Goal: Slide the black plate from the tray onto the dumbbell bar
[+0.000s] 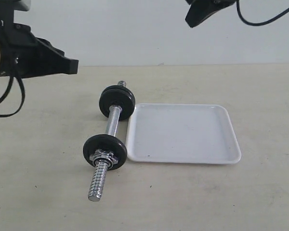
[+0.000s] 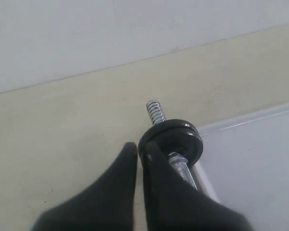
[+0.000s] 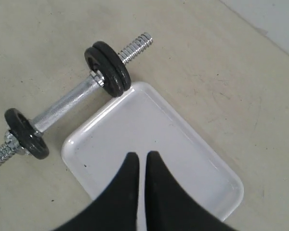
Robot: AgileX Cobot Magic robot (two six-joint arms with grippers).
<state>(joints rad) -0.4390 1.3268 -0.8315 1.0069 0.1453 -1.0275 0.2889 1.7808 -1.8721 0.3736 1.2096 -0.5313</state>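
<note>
The bar (image 1: 113,122) is laid flat on the table (image 1: 38,192), just left of the tray (image 1: 183,161) in the exterior view, one threaded end pointed at the camera. Two far plates (image 3: 108,67) are seated on its far end, pressed side by side, so that's where the black plate is found: on the bar, right up against the tray's corner. Whether it actually touches the tray can't be made out tbh. A near plate (image 1: 104,147) is carried on the other end, backed by a chrome nut (image 1: 104,157).

The left gripper (image 2: 138,151) is held up well to the left of the bar, fingers pinched to a thin slit with nothing between them. The right gripper (image 3: 142,158) is held over the tray, clenched the same way and grasping nothing.
</note>
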